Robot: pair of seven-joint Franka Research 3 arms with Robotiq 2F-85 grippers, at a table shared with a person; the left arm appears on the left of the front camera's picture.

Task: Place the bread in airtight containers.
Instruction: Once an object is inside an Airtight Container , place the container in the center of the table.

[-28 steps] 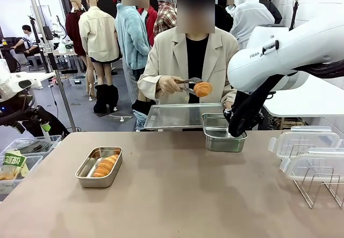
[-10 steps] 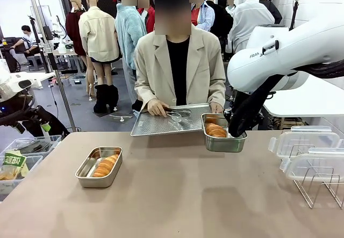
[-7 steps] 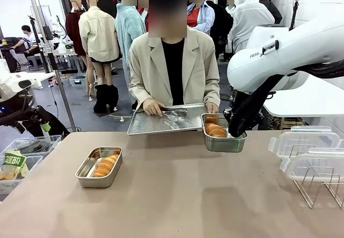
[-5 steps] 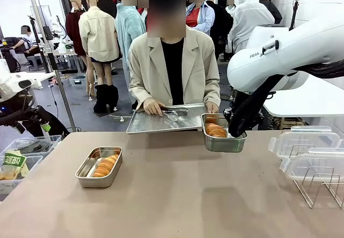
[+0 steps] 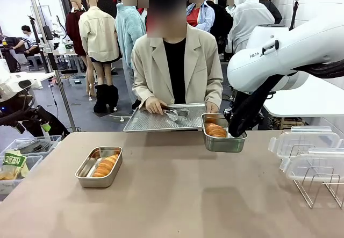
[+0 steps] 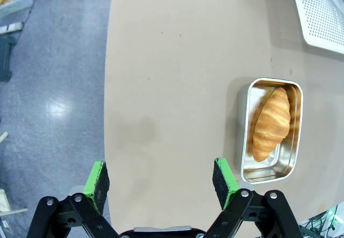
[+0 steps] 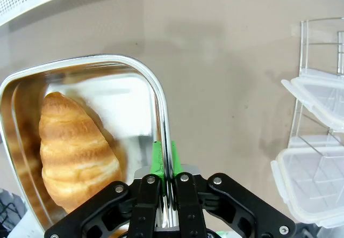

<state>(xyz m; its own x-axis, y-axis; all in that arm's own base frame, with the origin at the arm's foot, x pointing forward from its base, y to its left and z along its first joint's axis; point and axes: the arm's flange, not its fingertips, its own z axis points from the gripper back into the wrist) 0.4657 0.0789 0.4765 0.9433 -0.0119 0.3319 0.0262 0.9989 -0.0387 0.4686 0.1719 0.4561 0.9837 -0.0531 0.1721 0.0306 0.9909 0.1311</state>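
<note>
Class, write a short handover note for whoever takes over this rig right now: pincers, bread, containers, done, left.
Right pincer: shut on the rim of the far container, which holds one croissant.
Left pincer: open, empty, above the table edge.
Near container: one croissant inside.
Person: holding the perforated tray, tongs on it.
Done: a croissant in each container.
Left: snap on the clear lids, now lying at the table's right side.
</note>
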